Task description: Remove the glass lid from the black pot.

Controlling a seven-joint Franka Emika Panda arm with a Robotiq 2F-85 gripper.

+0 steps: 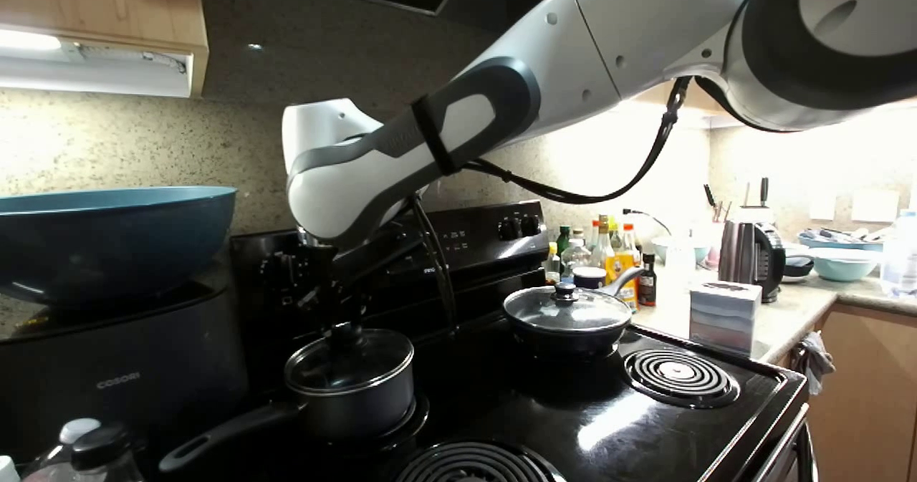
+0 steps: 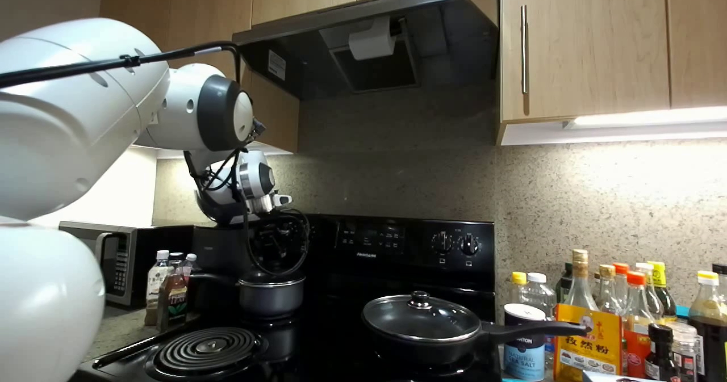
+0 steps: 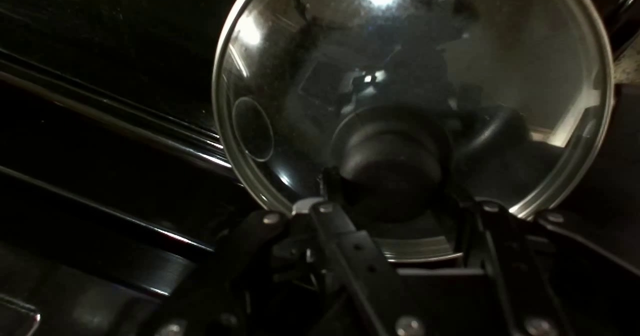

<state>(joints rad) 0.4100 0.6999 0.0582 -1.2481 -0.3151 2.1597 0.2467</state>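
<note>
We have the stove [image 1: 544,410] underneath, and across it the arm [image 1: 559,66] reaches so that its end hangs above the black pot [image 1: 365,409], near the back. The glass lid [image 3: 415,76] lies on that pot, so we judge the lifting not yet done. The gripper [image 3: 395,188] points down at the lid's middle, its fingers [image 3: 340,231] to either side of the dark knob [image 3: 392,161], probably because we have no better hold on smooth, wide glass. Whether they press on it or merely stand beside it, we cannot tell.

The wrist view shows us this straddling from above but not the pot's side; both exterior views show us that side with the lid on it, yet there the dark fingers are hard to make out.
</note>
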